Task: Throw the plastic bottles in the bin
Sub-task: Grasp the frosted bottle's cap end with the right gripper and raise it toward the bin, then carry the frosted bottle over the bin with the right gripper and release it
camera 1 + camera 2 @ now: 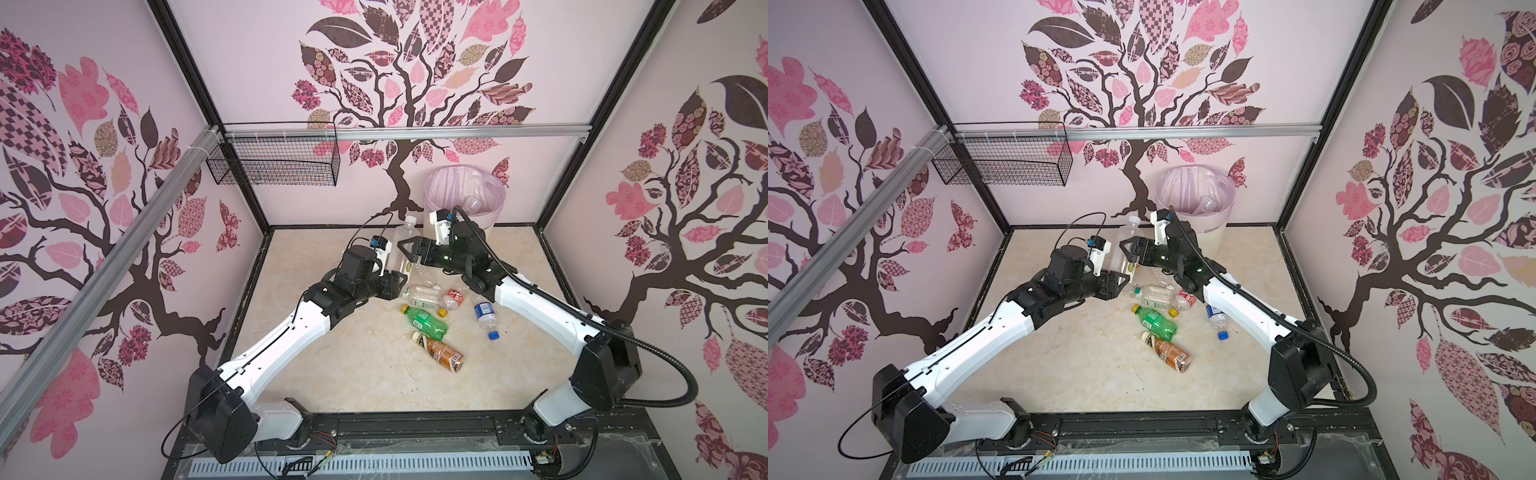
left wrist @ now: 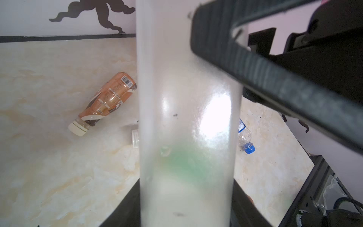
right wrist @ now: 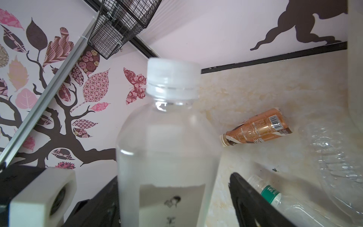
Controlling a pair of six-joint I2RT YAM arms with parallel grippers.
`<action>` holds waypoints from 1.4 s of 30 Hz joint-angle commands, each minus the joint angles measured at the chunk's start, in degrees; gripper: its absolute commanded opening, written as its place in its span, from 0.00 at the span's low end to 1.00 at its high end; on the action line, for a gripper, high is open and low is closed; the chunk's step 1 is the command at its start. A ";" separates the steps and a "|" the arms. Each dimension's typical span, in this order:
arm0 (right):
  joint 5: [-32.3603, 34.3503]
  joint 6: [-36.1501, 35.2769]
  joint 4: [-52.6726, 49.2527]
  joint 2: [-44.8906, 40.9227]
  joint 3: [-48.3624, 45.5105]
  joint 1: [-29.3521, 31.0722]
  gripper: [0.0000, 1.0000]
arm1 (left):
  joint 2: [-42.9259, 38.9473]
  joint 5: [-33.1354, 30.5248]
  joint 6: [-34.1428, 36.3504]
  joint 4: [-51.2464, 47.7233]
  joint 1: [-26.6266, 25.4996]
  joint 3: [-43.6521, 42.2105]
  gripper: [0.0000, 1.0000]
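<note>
Well, the clear bottle (image 1: 404, 231) stands upright, cap up

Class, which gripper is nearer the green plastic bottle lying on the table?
Left. The left gripper, shut on a tall clear white-capped plastic bottle, hangs just beyond the green plastic bottle; the right gripper, jaws open around the held bottle higher up, is farther back.

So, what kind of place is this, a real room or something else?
Most likely a robot test booth: tree-print wall panels set in a black frame, a left arm and a right arm mounted on a front rail, and plastic bottles lying on the floor near a lined bin.
</note>
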 commanded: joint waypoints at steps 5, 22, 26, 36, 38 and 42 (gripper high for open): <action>-0.22 1.28 0.46 4.59 4.96 0.38 0.72 | -1.76 2.75 0.22 4.52 0.08 -1.97 0.56; 4.10 -3.68 -3.48 4.17 7.70 0.09 0.48 | -1.46 2.47 -0.62 4.78 0.02 -2.37 0.70; 5.26 -6.45 -5.49 4.42 9.72 -0.98 0.46 | -1.89 1.48 -0.89 4.57 0.00 -2.73 0.79; 9.18 -14.69 -12.87 4.25 24.82 -7.89 0.45 | -1.72 -0.68 0.14 1.59 0.00 3.96 0.98; 13.83 -19.07 -14.46 4.22 30.10 -8.19 0.46 | -0.58 0.20 -0.72 2.78 -0.01 6.44 0.98; 21.57 -27.37 -14.86 3.99 38.86 -8.30 0.47 | 3.05 1.99 -1.57 3.68 -0.22 13.10 0.98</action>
